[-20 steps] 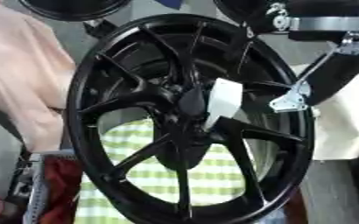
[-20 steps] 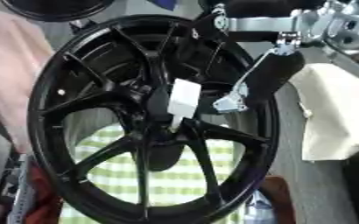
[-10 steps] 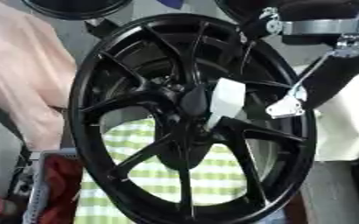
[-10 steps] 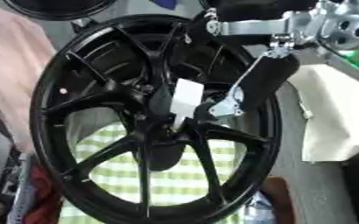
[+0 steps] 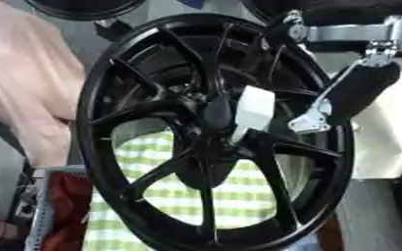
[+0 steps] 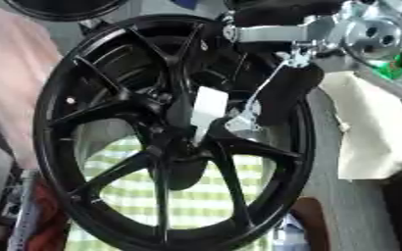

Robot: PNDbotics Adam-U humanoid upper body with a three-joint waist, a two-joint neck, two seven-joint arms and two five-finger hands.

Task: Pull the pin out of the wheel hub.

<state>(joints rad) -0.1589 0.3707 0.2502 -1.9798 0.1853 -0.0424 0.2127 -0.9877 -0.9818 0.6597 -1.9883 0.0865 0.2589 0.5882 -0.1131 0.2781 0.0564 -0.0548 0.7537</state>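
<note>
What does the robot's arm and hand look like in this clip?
Only the right arm shows: black casing with a silver metal bracket and, in the right eye view, a round silver joint. The right hand is black, with thin silver linkage rods and a silver tip.

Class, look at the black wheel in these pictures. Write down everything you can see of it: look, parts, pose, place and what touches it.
The glossy black spoked wheel, apparently metal, lies roughly flat, face up, and fills most of both views. Thin spokes, some forked, run from a dark central hub to a deep round rim. A white blocky piece sits at the hub. Green-and-white checked cloth shows through the gaps. The robot's right hand reaches in at the right rim; actual contact cannot be confirmed.
</note>
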